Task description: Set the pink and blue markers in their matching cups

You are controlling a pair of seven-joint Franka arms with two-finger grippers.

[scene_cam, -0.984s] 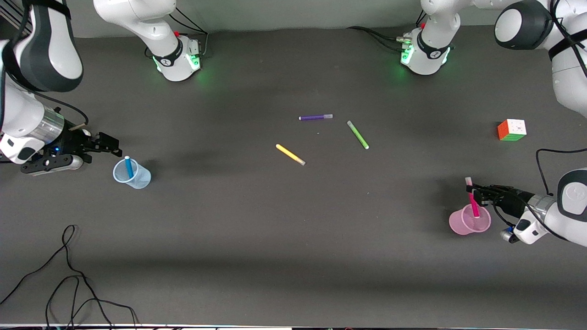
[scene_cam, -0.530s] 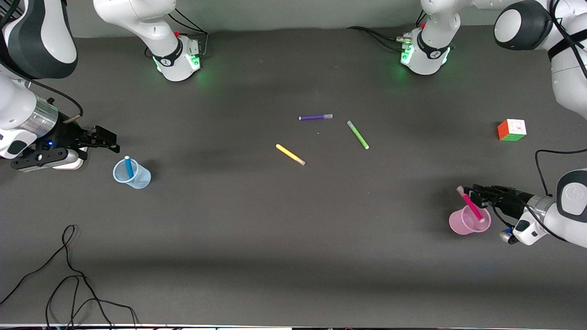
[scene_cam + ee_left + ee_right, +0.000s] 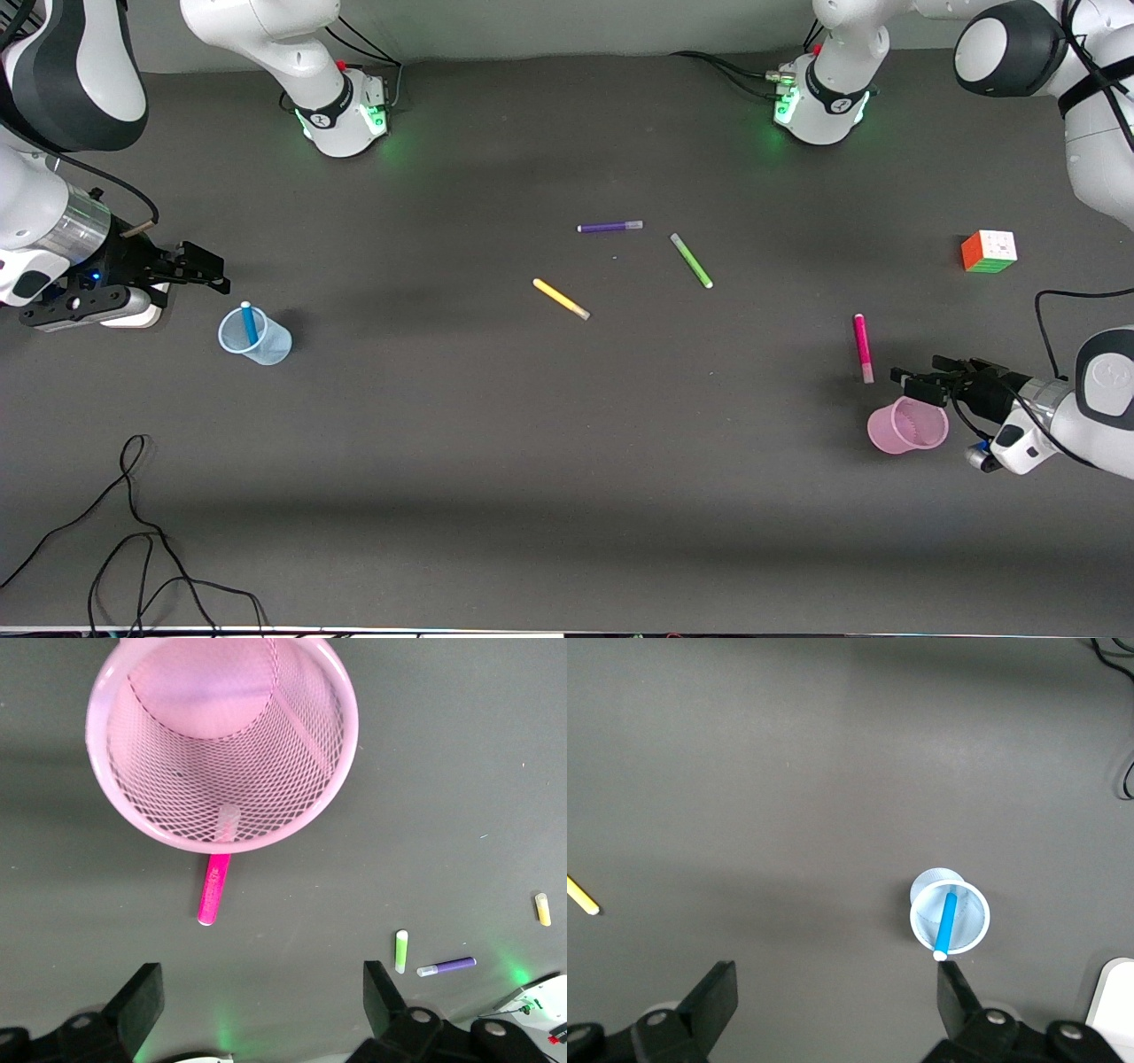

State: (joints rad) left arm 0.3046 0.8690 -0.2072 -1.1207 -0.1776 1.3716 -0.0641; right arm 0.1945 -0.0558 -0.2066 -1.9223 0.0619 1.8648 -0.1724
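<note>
The pink marker (image 3: 861, 347) lies flat on the table, outside the pink textured cup (image 3: 889, 438) and a little farther from the front camera than it. My left gripper (image 3: 915, 384) is open and empty, just above the cup's rim. In the left wrist view the cup (image 3: 124, 806) is empty and the marker (image 3: 213, 895) lies beside it, beyond my open fingers (image 3: 142, 997). The blue marker (image 3: 249, 322) stands in the pale blue cup (image 3: 273, 347). My right gripper (image 3: 204, 270) is open and empty beside that cup, which shows in the right wrist view (image 3: 974, 917) with the marker (image 3: 946, 926).
A purple pen (image 3: 609, 227), a green pen (image 3: 691, 260) and a yellow pen (image 3: 560, 299) lie mid-table. A colour cube (image 3: 989, 252) sits toward the left arm's end. A black cable (image 3: 133, 523) loops near the front edge at the right arm's end.
The pink marker, which stood leaning in the pink cup, has tipped out and now lies on the table. My right gripper drew back slightly from the blue cup.
</note>
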